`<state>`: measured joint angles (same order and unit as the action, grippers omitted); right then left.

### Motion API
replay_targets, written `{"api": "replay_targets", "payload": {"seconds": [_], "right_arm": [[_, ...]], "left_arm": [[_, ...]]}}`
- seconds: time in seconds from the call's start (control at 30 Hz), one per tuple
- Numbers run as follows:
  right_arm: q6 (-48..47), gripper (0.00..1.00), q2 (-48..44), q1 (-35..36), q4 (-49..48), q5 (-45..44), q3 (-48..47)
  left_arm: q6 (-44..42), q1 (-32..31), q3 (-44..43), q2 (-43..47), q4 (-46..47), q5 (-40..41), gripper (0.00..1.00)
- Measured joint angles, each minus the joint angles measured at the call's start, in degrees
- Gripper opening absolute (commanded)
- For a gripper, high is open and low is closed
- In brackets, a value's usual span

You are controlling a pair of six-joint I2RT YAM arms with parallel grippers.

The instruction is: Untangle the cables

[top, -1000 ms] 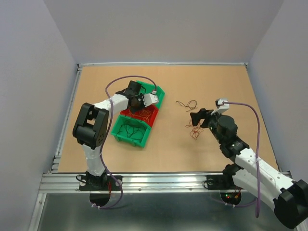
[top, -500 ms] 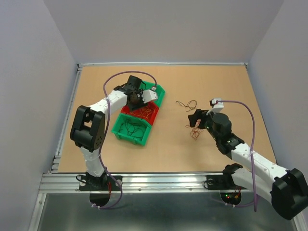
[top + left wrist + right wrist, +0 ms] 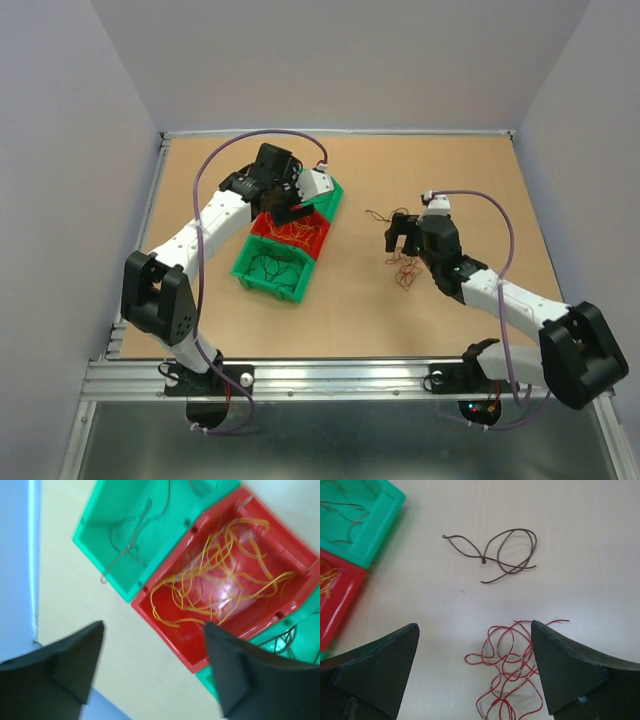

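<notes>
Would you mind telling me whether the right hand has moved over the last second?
Yes: the right hand has shifted left, closer to the loose dark brown wire.

Left arm [image 3: 205,225], right arm [image 3: 500,295] (jaws wide)

Bright, even overhead light, shadows faint. Wrist views were softer: white glare patch on red bin [image 3: 182,639] floor, left hand [image 3: 154,625] edges blurred close-up.

Camera layout: one overhead, two close wrist views.
The overhead took in the whole tan wooden tabletop [image 3: 450,170]; both downward wrist views shared the glossy red plastic bin [image 3: 175,635].
</notes>
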<state>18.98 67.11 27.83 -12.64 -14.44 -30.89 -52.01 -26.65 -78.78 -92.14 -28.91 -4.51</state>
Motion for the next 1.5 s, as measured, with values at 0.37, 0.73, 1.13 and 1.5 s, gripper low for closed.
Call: {"api": "replay_targets", "payload": {"seconds": [0.37,0.73,1.13,1.5], "right_arm": [[4.2,1.00,25.7,-2.0,0.2,-11.3,-17.2],[7.7,0.12,46.5,-3.8,0.2,-16.7,-32.3],[2.1,0.01,28.0,-2.6,-7.1,16.8,-17.4],[-10.1,0.01,19.1,22.1,-20.9,28.2,-15.0]], "left_arm": [[24.2,-10.5,21.0,20.7,42.8,3.6,0.99],[31.6,-9.6,43.9,30.7,69.1,7.4,0.99],[31.8,-9.5,46.1,31.1,77.6,10.4,0.99],[42.6,4.5,46.6,31.7,80.5,10.0,0.99]]}}
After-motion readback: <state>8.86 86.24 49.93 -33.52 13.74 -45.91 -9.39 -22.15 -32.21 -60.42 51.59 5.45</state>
